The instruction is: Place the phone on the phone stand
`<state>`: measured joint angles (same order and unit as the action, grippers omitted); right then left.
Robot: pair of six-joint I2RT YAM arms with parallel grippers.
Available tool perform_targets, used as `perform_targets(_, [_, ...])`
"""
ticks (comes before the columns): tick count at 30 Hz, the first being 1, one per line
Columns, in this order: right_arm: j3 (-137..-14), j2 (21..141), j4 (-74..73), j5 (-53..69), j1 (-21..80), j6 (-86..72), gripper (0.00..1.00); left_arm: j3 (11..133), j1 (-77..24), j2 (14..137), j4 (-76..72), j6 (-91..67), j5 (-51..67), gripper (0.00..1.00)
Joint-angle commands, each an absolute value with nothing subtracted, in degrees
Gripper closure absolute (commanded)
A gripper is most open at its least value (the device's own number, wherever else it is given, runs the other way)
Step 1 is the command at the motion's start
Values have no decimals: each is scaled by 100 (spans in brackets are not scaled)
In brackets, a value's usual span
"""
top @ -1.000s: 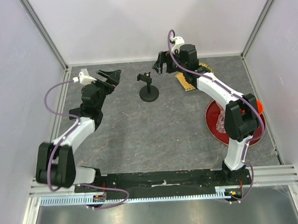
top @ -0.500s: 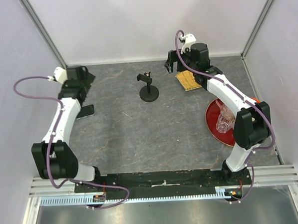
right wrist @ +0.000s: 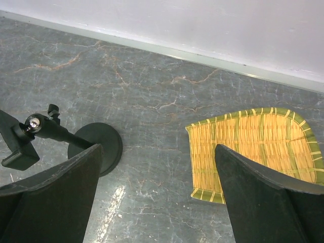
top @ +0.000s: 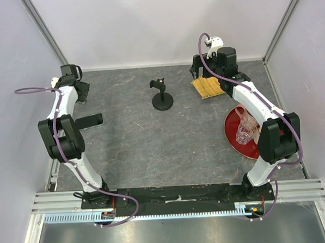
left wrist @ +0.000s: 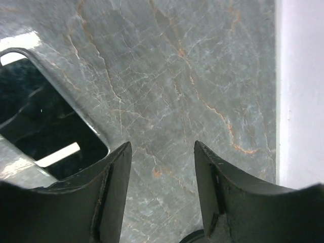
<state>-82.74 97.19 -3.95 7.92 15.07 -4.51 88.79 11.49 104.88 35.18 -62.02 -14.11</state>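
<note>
Phone (top: 91, 120) flat on grey table (top: 136, 139), left side, beside my left arm, well apart from phone stand (top: 162, 96); stand upright mid-table toward back wall; left gripper (left wrist: 162, 152) over bare table by the left wall, jaws parted narrowly, nothing between them; phone's corner shows in wrist view just left of my fingers; right gripper (right wrist: 158, 152) spread wide, holding nothing, above table between stand's base and woven mat (right wrist: 253, 152); red plate (top: 231, 133) near right arm.
</note>
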Motion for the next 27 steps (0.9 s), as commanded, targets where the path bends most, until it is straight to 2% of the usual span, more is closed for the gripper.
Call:
perform_targets(1, [-8235,9545,-273,844,1459,-334,2,9421,1187,11196,3717,-6907,-1046,39])
perform_targets(7, [-8262,9624,-246,949,1397,-396,2,9702,1187,12005,3823,-7242,-817,39])
perform_targets(11, [-8244,9633,-255,949,1397,-369,1,10028,1178,12357,4121,-6987,-843,43])
perform_targets(22, [-8209,9589,-237,941,1362,-360,2,9264,1178,12226,4386,-7005,-774,43])
perform_targets(27, [-8191,9571,-237,923,1336,-352,2,8659,1169,11752,4421,-6838,-914,43])
